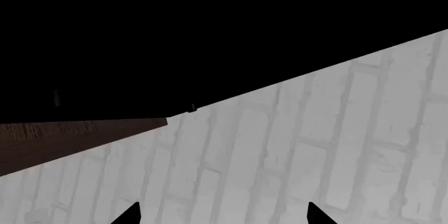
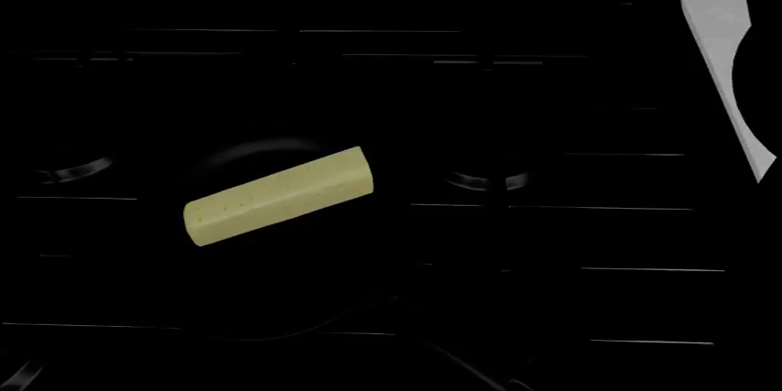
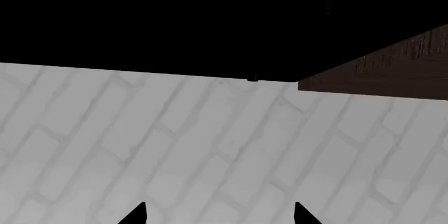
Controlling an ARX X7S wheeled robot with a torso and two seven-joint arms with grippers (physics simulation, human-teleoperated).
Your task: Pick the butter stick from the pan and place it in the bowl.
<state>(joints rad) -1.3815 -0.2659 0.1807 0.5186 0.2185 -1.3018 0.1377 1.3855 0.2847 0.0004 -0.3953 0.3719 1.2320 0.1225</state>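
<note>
Filling nearly the whole head view: a black stove, its thin grate lines faintly lit, with one butter stick lying tilted inside one dark round pan near the stove's middle, touching neither gripper. Just beyond the stove's right edge, at the far corner: part of one pale grey surface, mostly cut off, well apart from the butter stick. Beside the pan, on either side: two dimly glinting burner rings. Seen from both wrist cameras: a grey-white brick wall, a large black mass above it, and one strip of dark brown wood adjoining that black mass in each view. Left gripper: only two dark fingertips showing, set wide apart with bare wall between them, holding nothing. Right gripper: likewise two dark fingertips, spread wide, nothing between them. Neither arm visible over the stove in the head view.
</note>
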